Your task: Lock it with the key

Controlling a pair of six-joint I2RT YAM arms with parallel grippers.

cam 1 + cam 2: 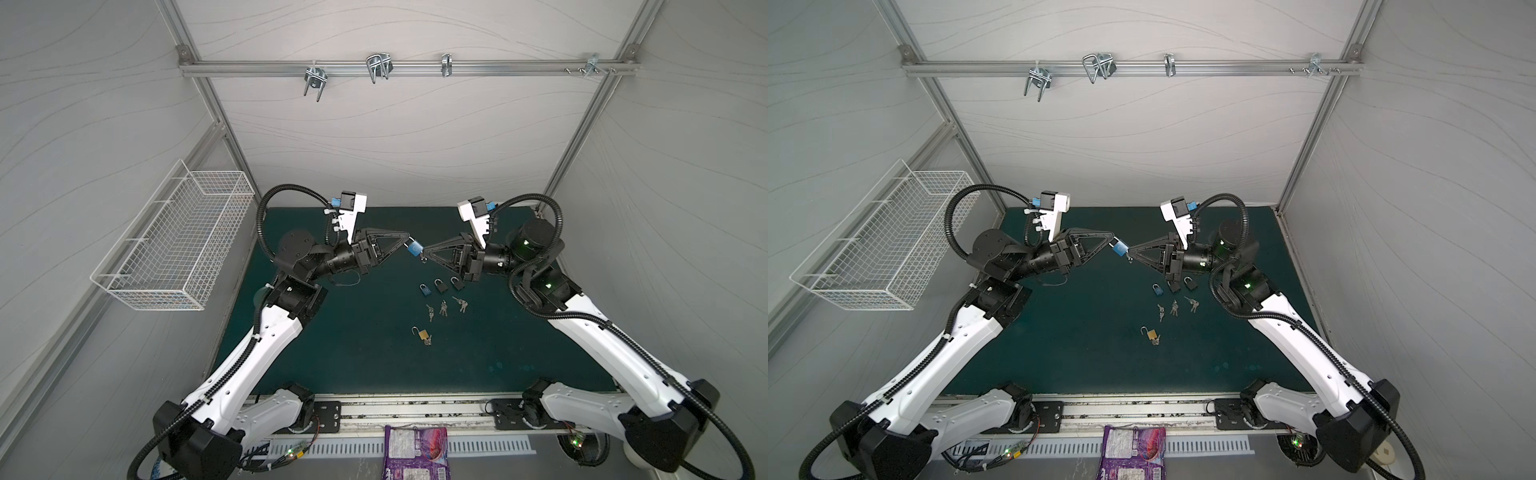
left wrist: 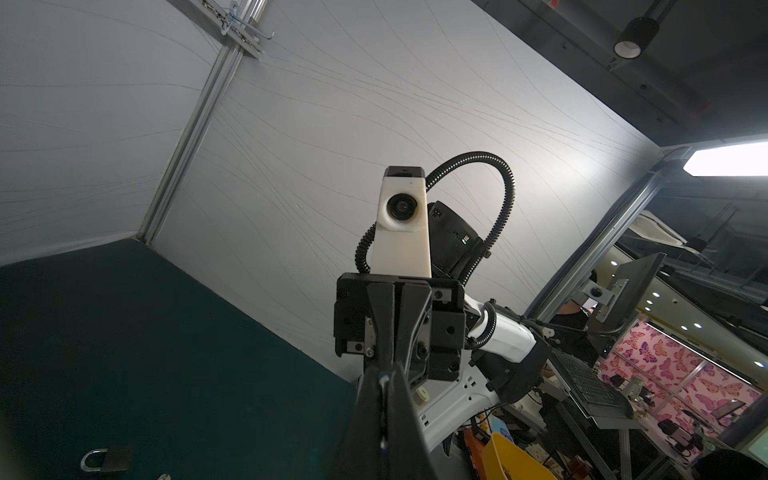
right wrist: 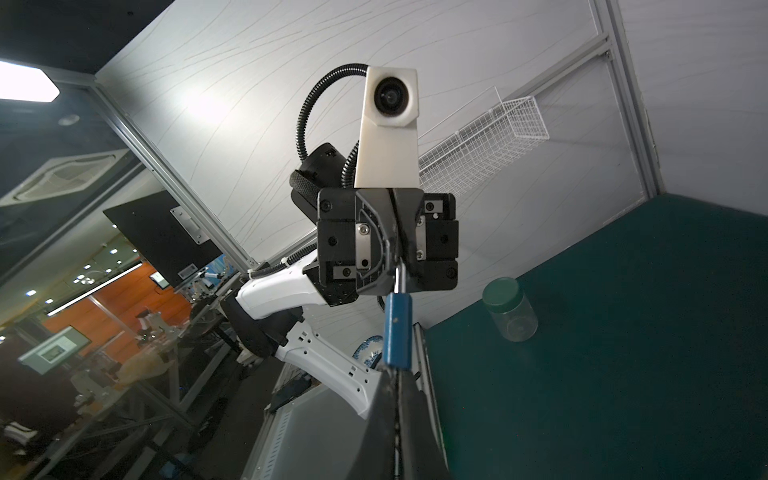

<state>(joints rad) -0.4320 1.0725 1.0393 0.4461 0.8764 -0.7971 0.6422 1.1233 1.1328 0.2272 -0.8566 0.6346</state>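
Both top views: left gripper (image 1: 406, 243) is clamped on the shackle of the blue padlock (image 1: 414, 249), holding it in the air above the green mat (image 1: 353, 357), over the mat's middle toward its far edge. Right gripper (image 1: 424, 252) faces it from the opposite side, pinched together right at the padlock's bottom end. A small key bunch (image 1: 423, 260) dangles just under that tip; too small to tell whether a key sits between the fingers. Flat on the mat, right of its centre: loose blue lock (image 1: 424, 289), black lock (image 1: 440, 285) and second black lock (image 1: 457, 283) in a row. Three loose key sets (image 1: 443, 308) lie nearer the mat's front, then a brass padlock (image 1: 423, 333), shackle open, keys at its base. Wire basket (image 1: 174, 249) hangs on the wall beyond the mat's left edge. Left wrist view: right gripper (image 2: 388, 361) seen head-on, closed into a wedge; the left gripper's own fingers (image 2: 365, 415) are together, a pale glint between them. Right wrist view: padlock (image 3: 397, 332) edge-on, silver shackle running into the left gripper (image 3: 395, 259), which is closed on it. The right gripper's own fingers (image 3: 384, 415) are closed, meeting the padlock's lower end. A clear jar (image 3: 510, 309) stands on the mat close to the wall.
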